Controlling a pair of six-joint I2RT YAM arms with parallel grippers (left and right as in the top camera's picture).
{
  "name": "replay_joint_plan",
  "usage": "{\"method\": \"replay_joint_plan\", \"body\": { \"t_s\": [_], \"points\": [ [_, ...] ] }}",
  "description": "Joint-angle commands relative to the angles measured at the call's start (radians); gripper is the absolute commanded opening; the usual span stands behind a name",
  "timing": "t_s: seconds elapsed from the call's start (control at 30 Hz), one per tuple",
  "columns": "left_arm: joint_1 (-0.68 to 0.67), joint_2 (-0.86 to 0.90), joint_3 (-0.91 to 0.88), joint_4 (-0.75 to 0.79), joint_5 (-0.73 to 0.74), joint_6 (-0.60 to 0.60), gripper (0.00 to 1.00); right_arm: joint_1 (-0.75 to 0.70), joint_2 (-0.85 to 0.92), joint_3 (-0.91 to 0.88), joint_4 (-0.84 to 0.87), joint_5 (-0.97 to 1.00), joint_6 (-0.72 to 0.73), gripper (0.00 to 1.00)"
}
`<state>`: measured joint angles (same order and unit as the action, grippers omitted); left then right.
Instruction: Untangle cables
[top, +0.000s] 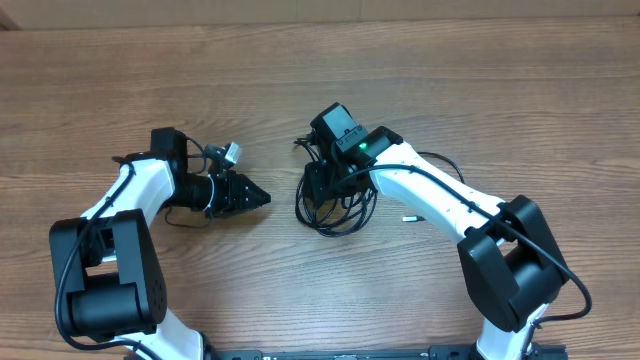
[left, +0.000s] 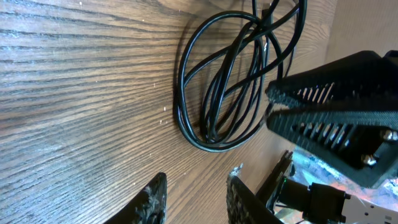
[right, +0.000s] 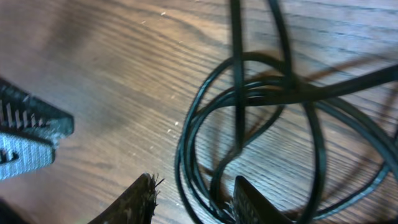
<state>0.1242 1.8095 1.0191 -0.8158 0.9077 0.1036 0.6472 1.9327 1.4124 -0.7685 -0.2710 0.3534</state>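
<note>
cables (top: 335, 212) lie in tangled coil on table (top: 450, 80), mid-front. right gripper (right: 194, 186) low over coil, fingers apart, loops loose between them. left gripper (left: 196, 196) beside coil, fingers apart, empty.

Left arm (top: 128, 192) and right arm (top: 440, 195) are reaching inward, left tool (top: 262, 197) and right tool (top: 320, 188) angling toward each other, fingers (left: 152, 199) of both standing apart
</note>
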Motion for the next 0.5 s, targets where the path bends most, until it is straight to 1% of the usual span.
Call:
{"method": "replay_joint_plan", "body": {
  "t_s": [0.0,0.07,0.1,0.17,0.2,0.3,0.37,0.47],
  "points": [
    [-0.001,0.014,0.015,0.001,-0.002,-0.007,0.33,0.030,-0.023,-0.002,-0.001,0.023,0.038,0.38],
    [-0.001,0.014,0.015,0.003,-0.002,-0.007,0.33,0.076,-0.023,-0.002,0.015,0.030,0.039,0.37],
    [-0.001,0.014,0.015,0.004,-0.002,-0.007,0.33,0.099,-0.016,-0.002,0.035,0.050,0.040,0.34],
    [-0.001,0.014,0.015,0.004,-0.002,-0.007,0.33,0.130,0.006,-0.002,0.064,0.102,0.072,0.34],
    [-0.001,0.014,0.015,0.004,-0.002,-0.007,0.33,0.144,0.019,-0.002,0.070,0.145,0.101,0.34],
    [-0.001,0.014,0.015,0.004,-0.002,-0.007,0.33,0.162,0.048,-0.002,0.077,0.237,0.126,0.44],
    [-0.001,0.014,0.015,0.003,-0.002,-0.007,0.33,0.159,0.055,-0.002,0.080,0.237,0.126,0.46],
    [-0.001,0.014,0.015,-0.002,-0.002,-0.007,0.33,0.134,0.055,-0.002,0.075,0.236,0.125,0.46]
  ]
}}
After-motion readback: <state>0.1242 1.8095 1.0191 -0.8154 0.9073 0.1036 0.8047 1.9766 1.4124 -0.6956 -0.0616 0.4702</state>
